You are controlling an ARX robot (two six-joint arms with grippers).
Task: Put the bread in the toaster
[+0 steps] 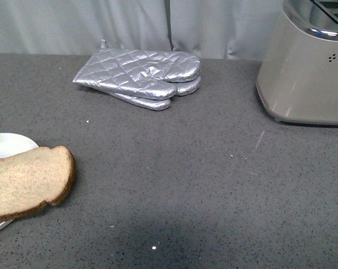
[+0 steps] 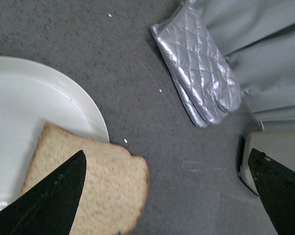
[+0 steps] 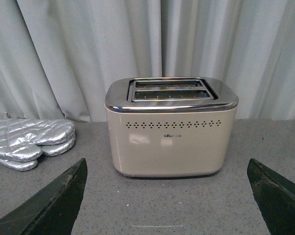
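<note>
Resting partly on white plate [image 1: 9, 142], bread [image 1: 28, 182]

Open counter [image 1: 185, 185] between bread [image 1: 26, 182], toaster [image 1: 306, 73]; mitts [image 1: 140, 73] at back.

You've got soft, even overhead light, moderately bright. Front view sharp; a dim shadow band lies on the surface [image 1: 157, 241] at its near edge. Glare on the oven mitts [image 1: 140, 73] and toaster [image 3: 171, 132] chrome. Left wrist view: bread [image 2: 113, 186] slightly blurred, fingers [image 2: 49, 200] of your left tool [image 2: 167, 154] dark, unfocused.
</note>
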